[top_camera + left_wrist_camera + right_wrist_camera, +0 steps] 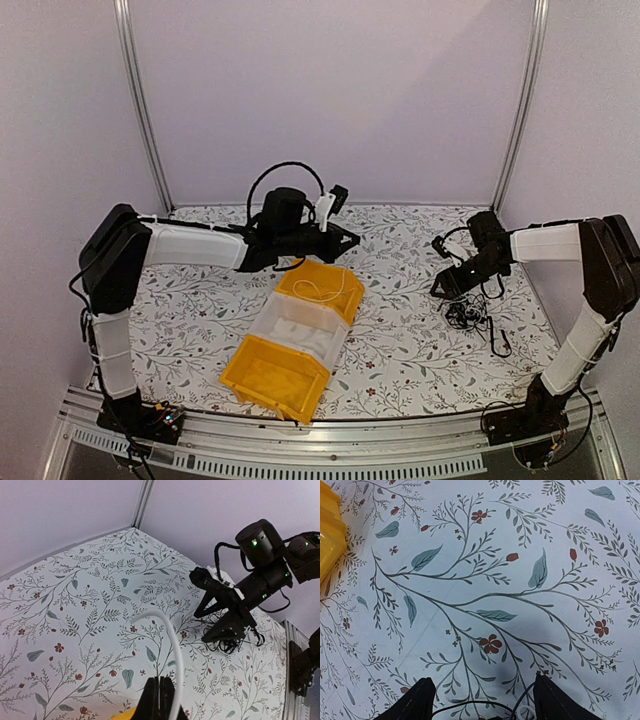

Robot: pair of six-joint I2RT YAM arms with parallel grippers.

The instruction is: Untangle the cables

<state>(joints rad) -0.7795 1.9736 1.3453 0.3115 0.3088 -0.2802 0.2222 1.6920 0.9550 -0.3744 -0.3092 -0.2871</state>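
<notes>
A bunch of thin black cables [468,314] lies on the floral table at the right; it also shows in the left wrist view [227,643]. My right gripper [452,284] hangs just above its far edge, open and empty. In the right wrist view the right gripper [487,702] has its fingers wide apart, with black cable strands [470,711] between them at the bottom edge. My left gripper [350,240] is over the far yellow bin. In its own view the left gripper [161,680] is shut, and a white cable [172,645] arches up from beside its fingers. A thin pale cable [320,291] lies in that bin.
Three bins stand in a diagonal row at the centre: a far yellow bin [345,300], a translucent white bin [268,318] and a near yellow bin [275,378]. The far yellow bin's corner shows in the right wrist view [330,535]. Metal frame posts [140,100] stand at the back corners.
</notes>
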